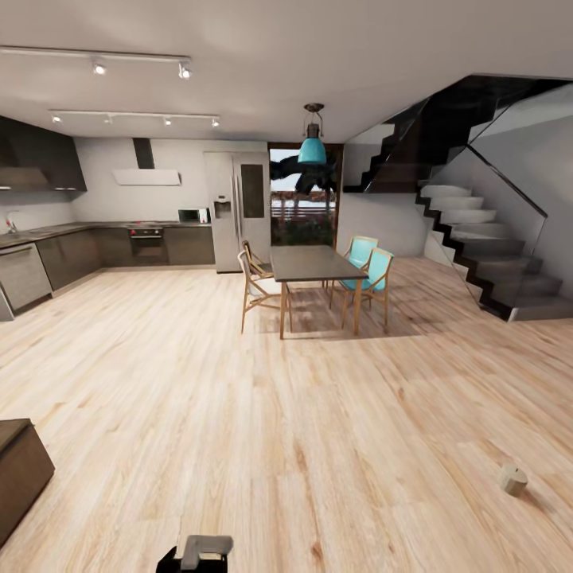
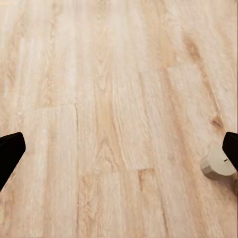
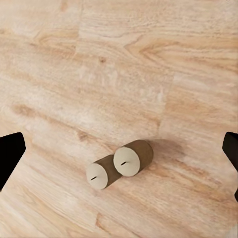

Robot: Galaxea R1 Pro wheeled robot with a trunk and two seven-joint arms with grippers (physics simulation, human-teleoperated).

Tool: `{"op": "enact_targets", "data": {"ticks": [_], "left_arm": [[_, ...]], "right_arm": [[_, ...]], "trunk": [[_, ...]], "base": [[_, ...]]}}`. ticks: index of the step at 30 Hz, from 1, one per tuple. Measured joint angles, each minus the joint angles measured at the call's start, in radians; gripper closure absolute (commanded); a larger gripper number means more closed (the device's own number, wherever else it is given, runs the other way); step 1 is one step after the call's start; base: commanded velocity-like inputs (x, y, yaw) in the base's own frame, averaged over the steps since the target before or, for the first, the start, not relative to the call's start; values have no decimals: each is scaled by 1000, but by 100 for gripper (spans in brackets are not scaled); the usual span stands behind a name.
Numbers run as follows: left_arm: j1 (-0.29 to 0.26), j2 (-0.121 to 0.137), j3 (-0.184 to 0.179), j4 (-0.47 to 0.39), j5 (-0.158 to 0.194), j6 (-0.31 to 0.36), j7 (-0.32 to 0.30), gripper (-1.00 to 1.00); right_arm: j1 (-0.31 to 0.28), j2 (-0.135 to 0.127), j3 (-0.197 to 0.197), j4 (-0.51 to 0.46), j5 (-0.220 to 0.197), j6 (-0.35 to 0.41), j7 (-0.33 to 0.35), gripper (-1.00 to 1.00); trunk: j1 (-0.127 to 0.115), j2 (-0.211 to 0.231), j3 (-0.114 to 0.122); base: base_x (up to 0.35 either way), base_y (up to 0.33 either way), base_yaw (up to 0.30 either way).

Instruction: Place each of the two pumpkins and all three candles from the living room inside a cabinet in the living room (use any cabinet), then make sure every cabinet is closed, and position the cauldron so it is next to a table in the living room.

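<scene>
Two beige-tan candles (image 3: pixel 133 157) (image 3: pixel 101 172) stand upright, touching each other, on the light wood floor in the right wrist view. My right gripper (image 3: pixel 120 153) hangs open above them, its dark fingertips (image 3: pixel 10 156) at the picture's edges. In the left wrist view my left gripper (image 2: pixel 120 151) is open over bare floor, with one candle (image 2: pixel 216 164) beside one fingertip (image 2: pixel 231 148). The head view shows a single candle (image 1: pixel 513 480) on the floor at the lower right. The corner of a low dark brown cabinet (image 1: pixel 20 469) is at the lower left. The pumpkins and the cauldron are out of view.
Ahead stand a dining table (image 1: pixel 314 263) with wooden and turquoise chairs, a kitchen with dark units (image 1: pixel 72 255) and a fridge (image 1: pixel 239 211) at the back left, and a staircase (image 1: pixel 485 255) on the right. Wide wood floor lies between. A grey and black arm part (image 1: pixel 197 553) shows at the bottom edge.
</scene>
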Motion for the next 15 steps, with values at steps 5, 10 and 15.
{"op": "enact_targets", "data": {"ticks": [5,10,15], "left_arm": [[-62,7,5,77,142,13,66,-100],[-88,9,8,108,176,5,91,-100],[-90,10,8,131,219,-14,90,-100]], "right_arm": [[0,2,47,-6,56,-19,0,-100],[-1,10,77,-22,100,-24,-1,-100],[-1,42,97,-79,174,-25,-1,-100]], "trunk": [[19,-35,-16],[38,-70,-31],[58,-105,-47]], "base": [[0,0,0],[0,0,0],[0,0,0]]}}
